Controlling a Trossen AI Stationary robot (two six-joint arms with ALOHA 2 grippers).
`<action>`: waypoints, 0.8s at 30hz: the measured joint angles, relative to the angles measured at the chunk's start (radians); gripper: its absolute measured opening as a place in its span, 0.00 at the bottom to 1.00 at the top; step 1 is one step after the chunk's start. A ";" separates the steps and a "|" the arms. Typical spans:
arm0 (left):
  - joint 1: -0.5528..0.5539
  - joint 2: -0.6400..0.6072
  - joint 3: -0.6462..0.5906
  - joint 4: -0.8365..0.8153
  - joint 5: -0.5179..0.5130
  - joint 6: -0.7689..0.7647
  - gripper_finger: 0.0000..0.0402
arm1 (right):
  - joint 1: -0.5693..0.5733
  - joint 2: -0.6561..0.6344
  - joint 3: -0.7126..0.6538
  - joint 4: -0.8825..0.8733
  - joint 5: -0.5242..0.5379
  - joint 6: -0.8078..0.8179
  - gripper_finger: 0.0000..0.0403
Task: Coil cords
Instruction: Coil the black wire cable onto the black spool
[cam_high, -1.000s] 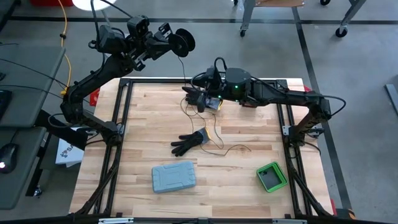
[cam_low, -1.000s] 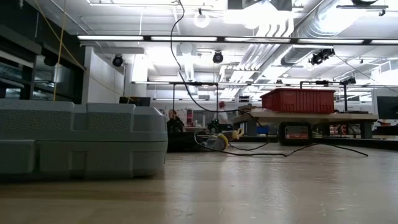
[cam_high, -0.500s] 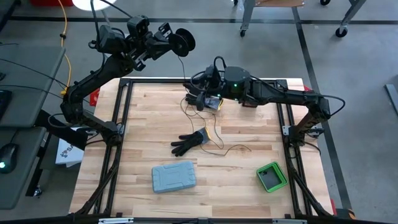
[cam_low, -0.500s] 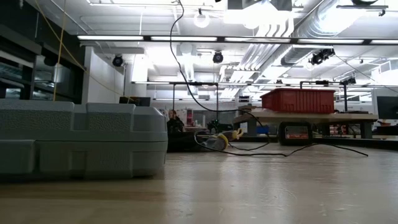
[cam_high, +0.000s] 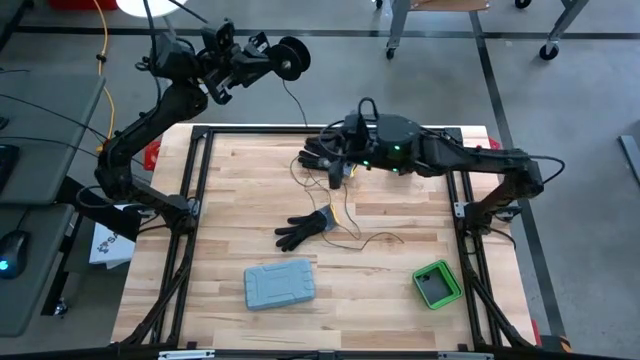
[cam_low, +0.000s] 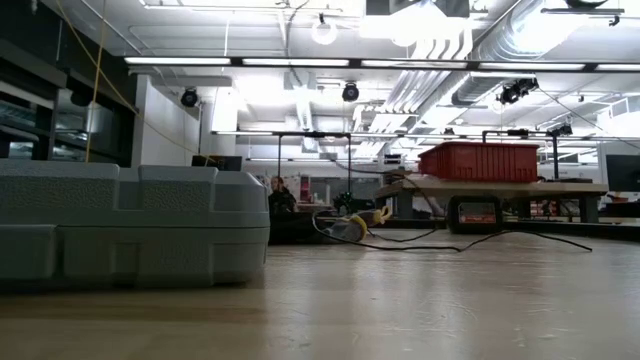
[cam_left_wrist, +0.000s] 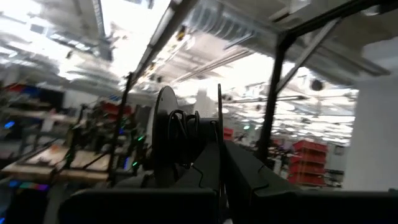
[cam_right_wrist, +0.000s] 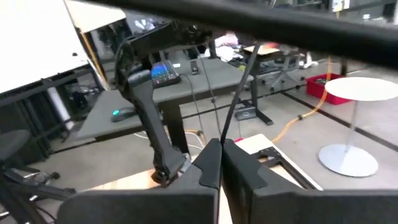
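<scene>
Left gripper (cam_high: 270, 55) is raised beyond the table's far-left corner, fingers pressed together on a black spool (cam_high: 291, 57). In the left wrist view the spool (cam_left_wrist: 177, 134) stands just past the closed fingers (cam_left_wrist: 211, 168), with dark wire wound between its two discs.

The cord (cam_high: 345, 215) is a thin dark strand. It drops from the spool to the far edge of the table (cam_high: 230, 200), runs to the right gripper, then trails in loose squiggles over the wood toward the middle, passing just right of the glove. In the low view the cord (cam_low: 520, 238) lies across the tabletop in the distance.

Right gripper (cam_high: 322, 158) is held high over the far-centre of the table, its arm reaching in from the right. Fingers are pressed together; in the right wrist view the fingers (cam_right_wrist: 208, 165) meet with the strand (cam_right_wrist: 239, 93) rising from between them, so the cord is pinched there.

A black glove (cam_high: 305, 227) lies flat near the table's centre, fingers pointing left. A grey case (cam_high: 279, 284) lies near-left of centre, well apart from the glove; it fills the left of the low view (cam_low: 130, 225). A green box (cam_high: 437, 284) sits at the near right. A yellow cable (cam_high: 103, 70) hangs off the table on the far left.
</scene>
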 joint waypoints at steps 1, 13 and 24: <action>0.010 -0.005 0.000 -0.028 0.004 0.008 0.00 | 0.008 -0.011 0.000 -0.026 0.020 -0.005 0.00; 0.063 -0.117 0.000 -0.642 0.052 0.257 0.00 | 0.050 -0.135 0.000 -0.049 0.099 -0.061 0.00; -0.017 -0.131 0.000 -1.010 -0.036 0.400 0.00 | 0.045 -0.153 0.000 0.039 0.039 -0.089 0.00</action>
